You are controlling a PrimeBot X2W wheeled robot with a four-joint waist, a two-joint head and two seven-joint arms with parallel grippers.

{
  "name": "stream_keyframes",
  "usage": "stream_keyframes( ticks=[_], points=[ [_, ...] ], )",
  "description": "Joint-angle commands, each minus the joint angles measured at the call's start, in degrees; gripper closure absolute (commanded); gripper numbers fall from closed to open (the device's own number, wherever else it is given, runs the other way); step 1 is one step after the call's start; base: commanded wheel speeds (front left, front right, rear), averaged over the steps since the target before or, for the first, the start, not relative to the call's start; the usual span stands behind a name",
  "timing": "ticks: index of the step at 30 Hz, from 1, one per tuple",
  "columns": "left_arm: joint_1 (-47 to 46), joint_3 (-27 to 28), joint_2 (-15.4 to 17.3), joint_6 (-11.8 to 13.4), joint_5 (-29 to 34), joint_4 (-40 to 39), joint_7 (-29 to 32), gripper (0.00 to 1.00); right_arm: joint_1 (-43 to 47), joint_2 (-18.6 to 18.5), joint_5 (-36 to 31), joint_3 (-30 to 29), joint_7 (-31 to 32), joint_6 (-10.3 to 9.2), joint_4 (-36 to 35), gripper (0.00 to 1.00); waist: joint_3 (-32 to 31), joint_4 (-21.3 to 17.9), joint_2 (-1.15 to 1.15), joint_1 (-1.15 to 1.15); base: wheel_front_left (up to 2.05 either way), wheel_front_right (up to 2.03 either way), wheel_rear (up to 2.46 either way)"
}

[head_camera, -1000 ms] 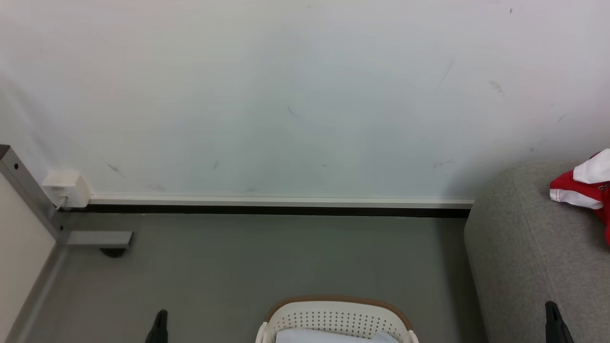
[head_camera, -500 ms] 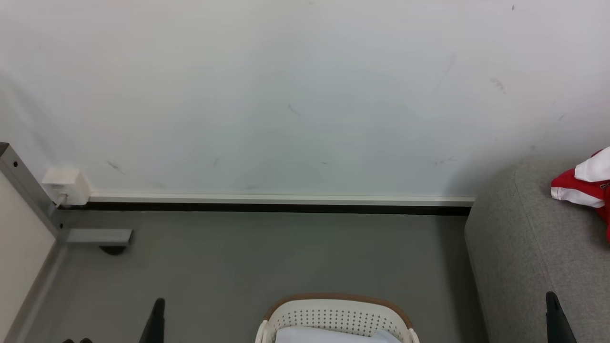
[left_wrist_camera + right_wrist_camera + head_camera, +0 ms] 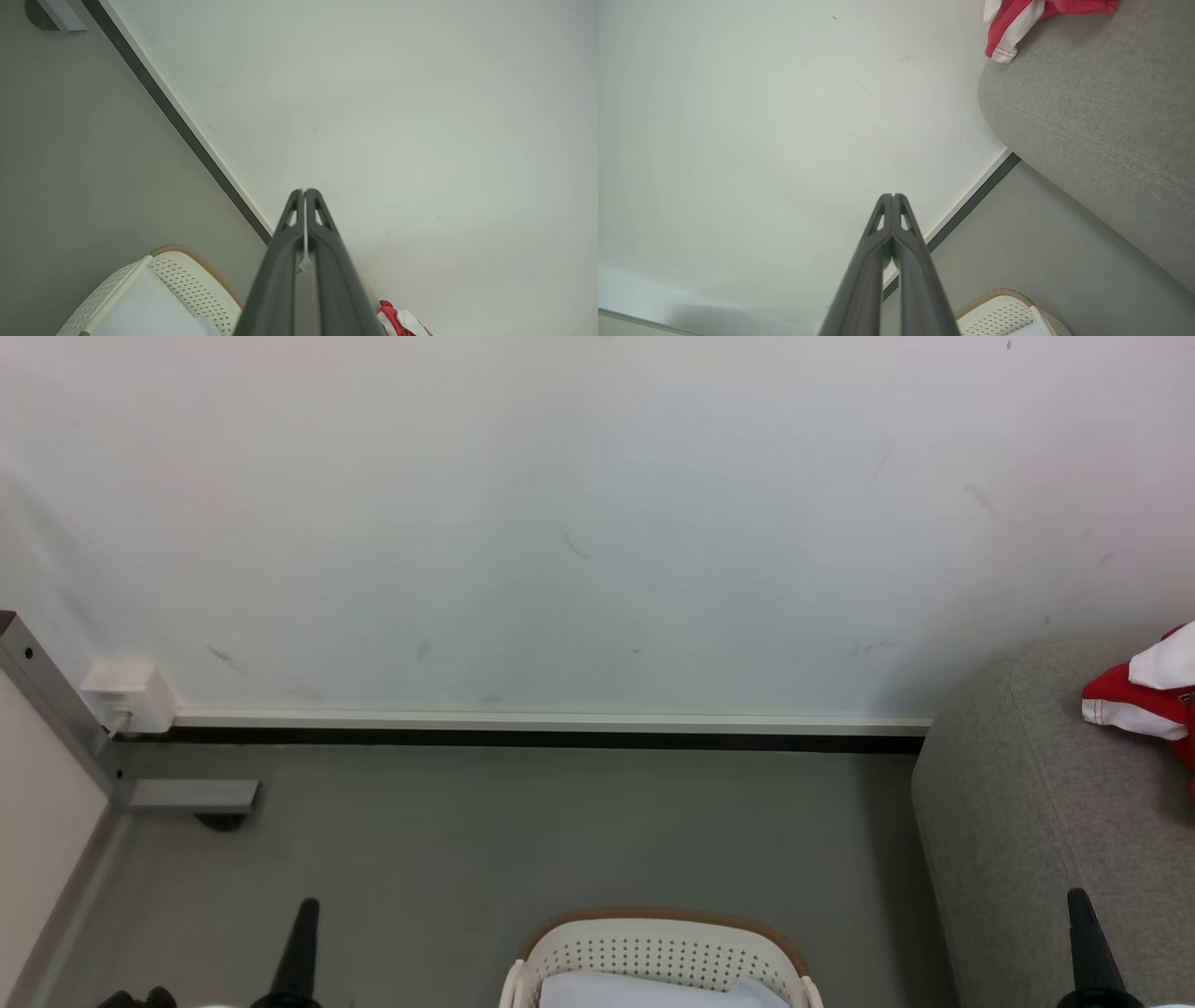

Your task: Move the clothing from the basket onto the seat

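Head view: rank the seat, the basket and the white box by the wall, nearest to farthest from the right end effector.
1. Seat: at the right, right next to the right end effector.
2. Basket: bottom centre, off to its left.
3. White box: far left, at the back.

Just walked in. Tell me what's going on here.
A two-armed robot is moving laundry from a basket on the floor to the grey seat on its right. Red and white clothing already lies on the seat. The left gripper and the right gripper are both shut and hold nothing, flanking the basket. The basket holds something pale.
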Motion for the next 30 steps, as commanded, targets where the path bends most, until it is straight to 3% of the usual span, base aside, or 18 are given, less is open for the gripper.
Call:
stream_keyframes(
  ticks=[1,30],
  points=[
    [-1.2,0.6,0.1,-0.3,-1.9,-0.2,0.5,1.00,-1.1,-0.6,1.6,-0.2,0.4,-0.09,-0.3,1.00,0.0,0.0,0.00,0.00,0.00,0.00,0.00],
    [-4.1,3.1,-1.0,-1.9,-15.4,0.6,4.3,1.00,-4.2,-0.7,16.5,-0.6,4.2,-0.12,0.8,1.00,0.9,0.1,0.00,0.00,0.00,0.00,0.00]
  ],
)
